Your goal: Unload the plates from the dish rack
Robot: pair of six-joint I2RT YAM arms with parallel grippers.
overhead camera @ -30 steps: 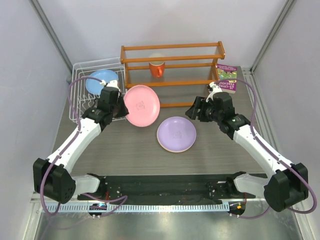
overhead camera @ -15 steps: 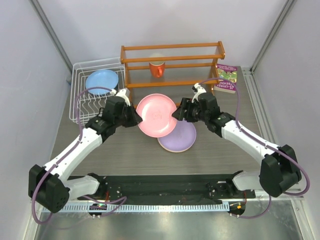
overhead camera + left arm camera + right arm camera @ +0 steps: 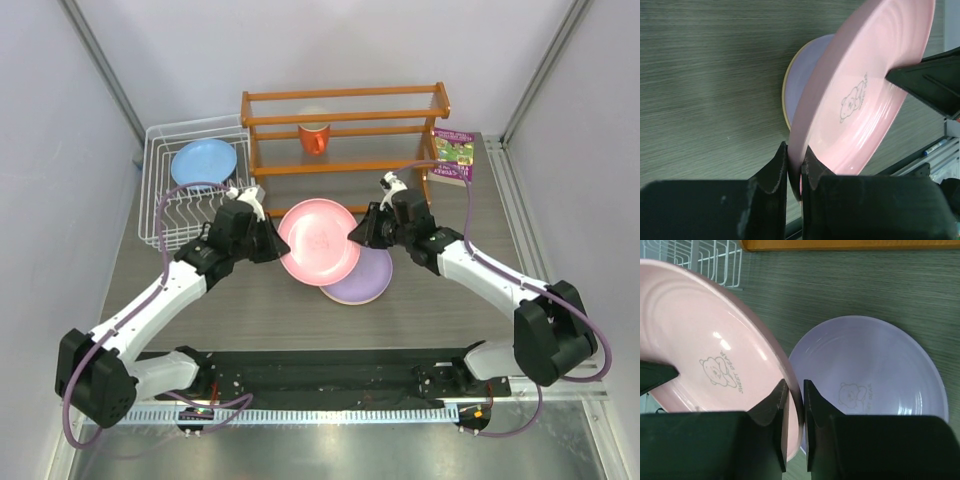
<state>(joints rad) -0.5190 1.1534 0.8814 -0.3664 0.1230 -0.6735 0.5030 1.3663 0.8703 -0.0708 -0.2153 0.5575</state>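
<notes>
1. Top external view: we see the pink plate point(image 3: 320, 240) out of the dish rack point(image 3: 185, 215) and up in the air mid-frame. It is tilted and overlaps the lilac plate point(image 3: 372, 283), which lies flat on the table point(image 3: 270, 310).
2. The left end effector point(image 3: 794, 159) is clamped on the pink plate's near rim. The right end effector point(image 3: 794, 390) has a finger on either side of the opposite rim, pinched onto it as far as we can tell. Both arms hold 1 plate, so we judge this to be a handover or a 2-arm set-down.
3. Done: the lilac plate is unloaded. The left wrist view shows a yellowish rim point(image 3: 785, 102) under it, prob. another plate, but we can't confirm.
4. In progress: the pink plate is off the rack but not yet put down.
5. Left to do: the light blue plate point(image 3: 203, 162) sits in the rack, upper left of the frame. We'd put the job at approx. half to three-quarters done.
6. Writing: in the right wrist view the pink plate carries a small bear drawing w/ lettering we read as "SWEET BEAR". The lilac plate has a similar print, too faint to read for sure.
7. The book point(image 3: 453, 158) at the right end of the orange shelf frame point(image 3: 345, 165) has cover text that is too small to read. The orange mug point(image 3: 314, 135) on the shelf shows no label.
</notes>
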